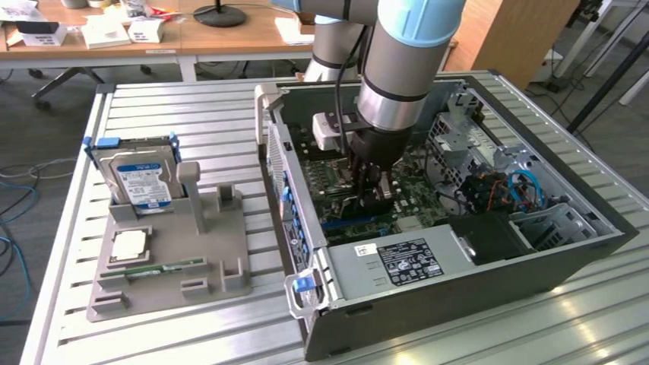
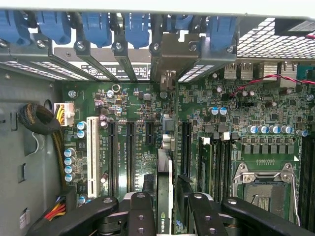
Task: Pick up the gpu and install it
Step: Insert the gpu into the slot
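The computer case (image 1: 446, 251) lies open on the table (image 1: 182, 114), with the gripper (image 1: 371, 190) inside over the motherboard (image 1: 350, 186). A fixture tray (image 1: 167, 262) holding a hard drive (image 1: 140, 179) sits on the exterior view's left of the case.

The gpu (image 2: 166, 196) stands on edge inside the open pc case, thin card seen edge-on in the wrist view, running from between the fingers toward the rear slot wall. Dark body w/ a pale strip along its upper edge and a small green logo near the finger end. Its far end meets the silver bracket area at the case's rear slot row. In the exterior view gpu (image 1: 357, 199) shows as a dark upright slab over the green board, mid-case. Looks seated in a slot, though can't confirm.
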Tool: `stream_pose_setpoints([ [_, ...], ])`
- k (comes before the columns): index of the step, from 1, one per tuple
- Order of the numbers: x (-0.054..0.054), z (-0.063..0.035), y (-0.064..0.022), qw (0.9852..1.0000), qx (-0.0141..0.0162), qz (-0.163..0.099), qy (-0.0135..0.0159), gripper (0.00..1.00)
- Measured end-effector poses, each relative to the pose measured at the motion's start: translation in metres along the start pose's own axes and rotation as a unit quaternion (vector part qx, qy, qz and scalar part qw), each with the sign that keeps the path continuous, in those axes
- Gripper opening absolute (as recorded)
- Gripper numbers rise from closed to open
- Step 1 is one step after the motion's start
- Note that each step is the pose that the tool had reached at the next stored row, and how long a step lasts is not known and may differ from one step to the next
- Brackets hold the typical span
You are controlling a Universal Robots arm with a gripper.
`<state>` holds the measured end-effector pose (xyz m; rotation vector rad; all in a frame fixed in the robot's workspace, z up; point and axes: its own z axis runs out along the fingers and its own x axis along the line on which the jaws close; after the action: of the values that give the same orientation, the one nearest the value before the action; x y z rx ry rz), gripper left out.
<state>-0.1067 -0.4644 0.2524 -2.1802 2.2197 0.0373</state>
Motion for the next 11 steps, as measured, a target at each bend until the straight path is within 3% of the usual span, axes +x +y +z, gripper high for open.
stream_pose_setpoints([
  [11,-0.001,-0.0173,-0.0001,1.0000,0.0000,0.000,0.0001,0.33],
])
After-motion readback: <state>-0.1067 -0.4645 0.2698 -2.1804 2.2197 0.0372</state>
